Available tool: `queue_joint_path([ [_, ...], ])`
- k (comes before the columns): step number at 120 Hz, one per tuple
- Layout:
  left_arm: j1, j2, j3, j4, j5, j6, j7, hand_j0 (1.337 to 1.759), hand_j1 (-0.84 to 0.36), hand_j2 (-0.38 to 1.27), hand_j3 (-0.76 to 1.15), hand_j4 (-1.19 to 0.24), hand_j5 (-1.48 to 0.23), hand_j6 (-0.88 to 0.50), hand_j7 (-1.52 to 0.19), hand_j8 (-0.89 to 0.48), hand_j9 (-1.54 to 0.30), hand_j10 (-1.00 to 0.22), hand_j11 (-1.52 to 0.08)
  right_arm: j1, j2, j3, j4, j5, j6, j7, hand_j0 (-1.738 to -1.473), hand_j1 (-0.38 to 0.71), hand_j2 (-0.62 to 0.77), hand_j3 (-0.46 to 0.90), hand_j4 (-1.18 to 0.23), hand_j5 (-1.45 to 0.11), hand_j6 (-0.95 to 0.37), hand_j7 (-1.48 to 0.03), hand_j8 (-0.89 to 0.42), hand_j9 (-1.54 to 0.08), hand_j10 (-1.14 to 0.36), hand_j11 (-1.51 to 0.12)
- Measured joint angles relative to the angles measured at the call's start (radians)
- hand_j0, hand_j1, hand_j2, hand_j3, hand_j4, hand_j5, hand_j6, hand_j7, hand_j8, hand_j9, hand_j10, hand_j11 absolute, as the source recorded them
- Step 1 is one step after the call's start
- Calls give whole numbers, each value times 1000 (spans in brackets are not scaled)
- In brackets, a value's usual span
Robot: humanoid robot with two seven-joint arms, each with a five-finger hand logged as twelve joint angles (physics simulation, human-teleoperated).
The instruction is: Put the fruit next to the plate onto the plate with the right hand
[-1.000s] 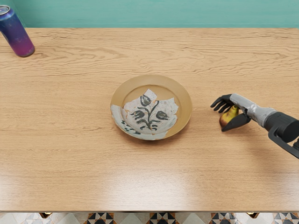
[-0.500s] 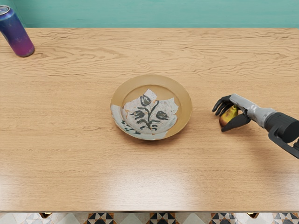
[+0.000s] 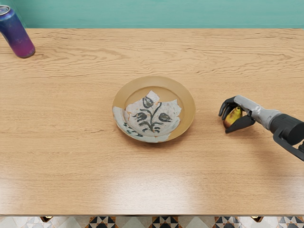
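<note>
Lying on the wooden table (image 3: 71,142), the yellow-red fruit (image 3: 232,117) sits to the right of the plate (image 3: 186,100), clear of its rim and not on it. The right hand (image 3: 240,110), its arm entering from the right edge, is wrapped around the fruit: the dark fingers (image 3: 225,107) curl over its far and left sides and the thumb (image 3: 240,124) presses along its near side. A purple-blue can (image 3: 16,31) stands tilted at the far left corner, well apart from the plate.
</note>
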Motion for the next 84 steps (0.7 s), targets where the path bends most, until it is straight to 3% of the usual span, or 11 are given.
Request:
queue_joint_path([
  [84, 0, 0, 0, 0, 0, 0, 0, 1658, 348, 0, 0, -1, -1, -1, -1, -1, -1, -1, -1, 4, 1, -1, -5, -15, 9, -1, -1651, 188, 193, 0, -857, -1150, -865, -1128, -446, -1127, -417, -1155],
])
